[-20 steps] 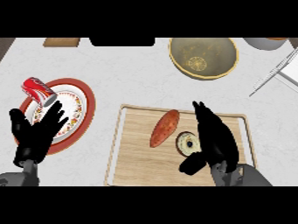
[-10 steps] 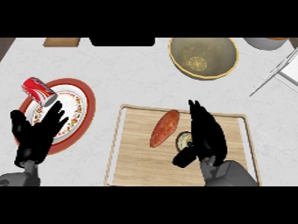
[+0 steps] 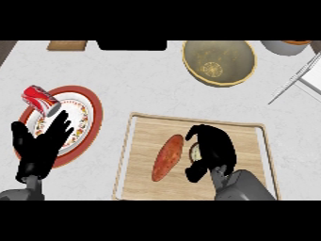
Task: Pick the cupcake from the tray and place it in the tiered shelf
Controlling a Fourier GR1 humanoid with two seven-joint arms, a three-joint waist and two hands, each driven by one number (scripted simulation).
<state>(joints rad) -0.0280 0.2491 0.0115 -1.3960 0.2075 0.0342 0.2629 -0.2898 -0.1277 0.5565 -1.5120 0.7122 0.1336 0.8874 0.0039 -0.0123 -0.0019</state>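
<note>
Left hand (image 3: 41, 148) rested open; right hand (image 3: 215, 148) gripped the cupcake (image 3: 193, 152).
The left fingers were spread wide over a plate (image 3: 95, 117), with a red can (image 3: 40, 99) at its 11 o'clock. On the wooden tray (image 3: 132, 155), the right fingers curled round the cupcake, an orange-red oblong food (image 3: 167, 157) at its 9 o'clock. The tiered shelf (image 3: 320, 77) stood at 2 o'clock.

— Do we see any writing here that we can read?
— No, none. We cannot make out any lettering on the red can (image 3: 40, 99), and the plate (image 3: 86, 123) beneath it shows us only a coloured pattern, no words or numbers.
</note>
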